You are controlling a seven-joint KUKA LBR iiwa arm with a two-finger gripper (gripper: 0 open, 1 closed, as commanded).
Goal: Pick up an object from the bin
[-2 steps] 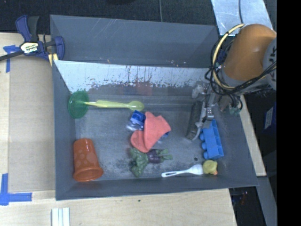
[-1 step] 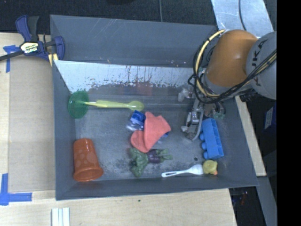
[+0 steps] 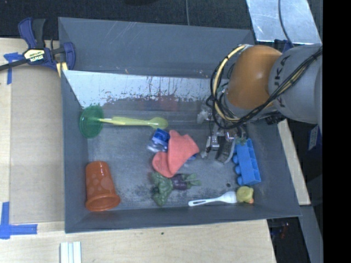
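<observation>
Evenly lit from above, with pale glare on the bin's point(image 3: 137, 84) back wall and soft shadow beneath the arm point(image 3: 301, 92).

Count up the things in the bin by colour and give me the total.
Green: 2, ladle, toy
Blue: 2, brick, small piece
Orange: 1, cup
Pink: 1, cloth
White: 1, spoon
Yellow: 1, lump
Purple: 1, toy
Total: 9

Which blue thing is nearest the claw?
The long studded blue block, right beside the claw; the small blue piece lies beyond the pink cloth.
</observation>
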